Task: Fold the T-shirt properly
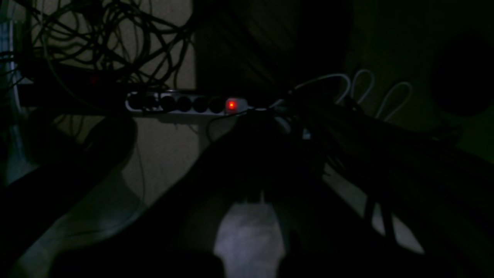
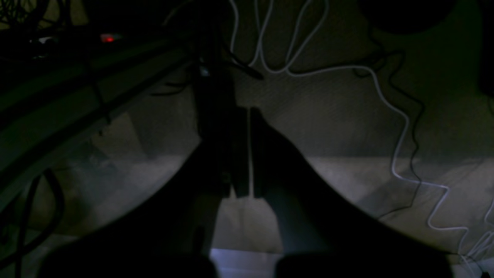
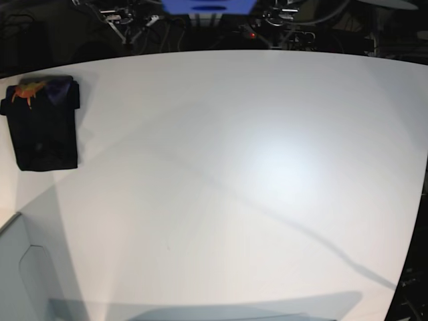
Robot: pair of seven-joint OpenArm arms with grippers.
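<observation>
The black T-shirt [image 3: 43,127] lies folded into a compact rectangle at the far left of the white table [image 3: 234,174], with its orange print [image 3: 25,94] and purple neck patch [image 3: 60,87] on top. Both arms show in the base view. In the dim left wrist view my left gripper [image 1: 259,127] is a dark silhouette with its jaws together, pointing at the floor behind the table. In the right wrist view my right gripper [image 2: 249,116] shows only a thin slit between its jaws and holds nothing. The shirt is out of both wrist views.
A white power strip [image 1: 185,104] with a red lit switch and tangled dark cables [image 1: 96,42] lie beyond the table. A white cable [image 2: 401,127] snakes over the floor. A grey panel [image 3: 20,267] stands at the table's front left corner.
</observation>
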